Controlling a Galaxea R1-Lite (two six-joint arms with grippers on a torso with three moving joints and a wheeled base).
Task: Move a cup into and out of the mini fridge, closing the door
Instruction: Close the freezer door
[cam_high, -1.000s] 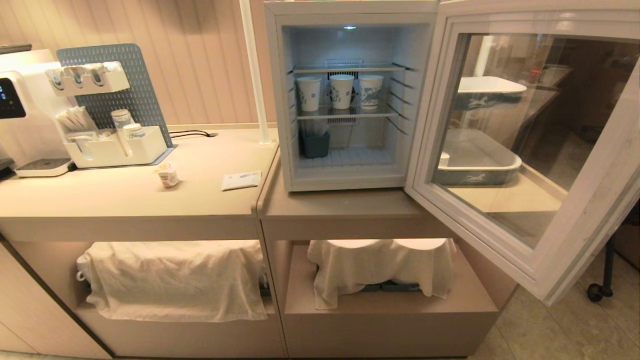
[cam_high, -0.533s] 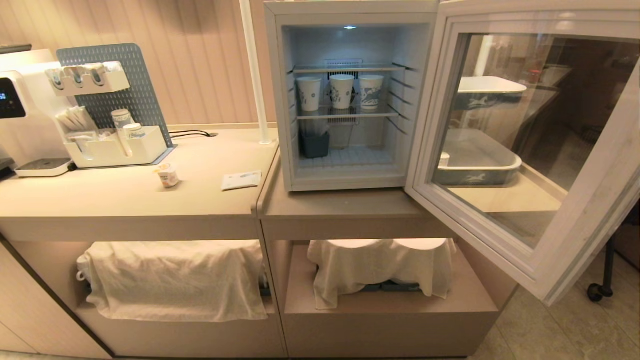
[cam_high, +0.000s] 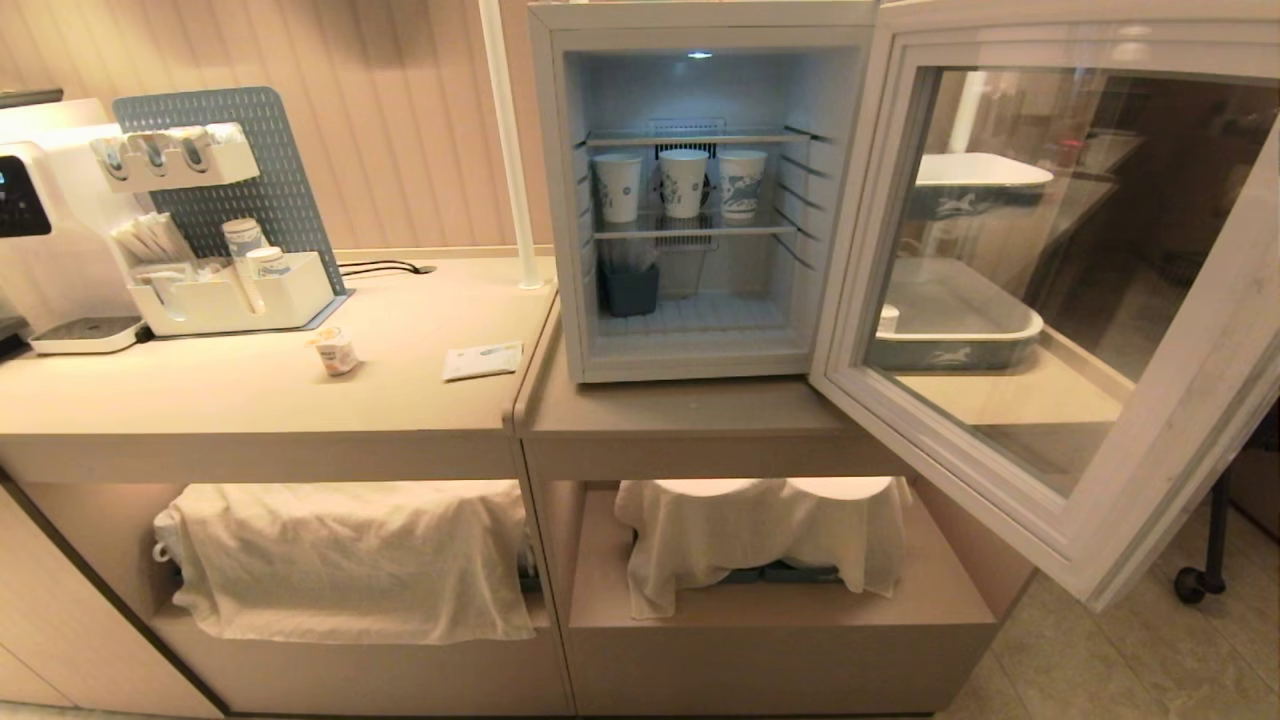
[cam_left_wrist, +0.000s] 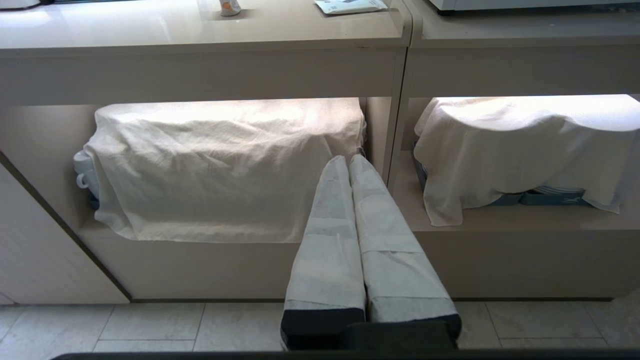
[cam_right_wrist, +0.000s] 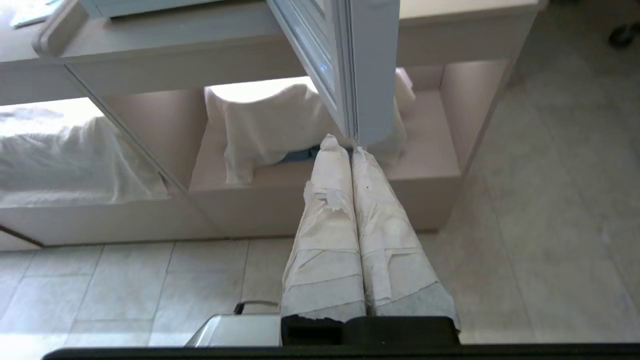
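Only right pincer moved, up, tiny white orange-labelled cup (cam_high: 335, 352) upright on counter (cam_high: 250, 400)

The fridge (cam_high: 700, 190) is showing white; the paper cups (cam_high: 683, 183) are wearing blue print; the small cup (cam_high: 336, 351) is carrying an orange label; the pegboard (cam_high: 270, 190) is looking grey-blue.

head view high, wrist views low, sharing counter (cam_high: 300, 400)

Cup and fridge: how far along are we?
Done: the fridge door stands wide open. In hand: nothing; the little cup sits on the counter, left of the fridge, and both pincers, left and right, are shut, empty and low by the counter's lower shelves. Left: carry the cup in, take it out, close the door.
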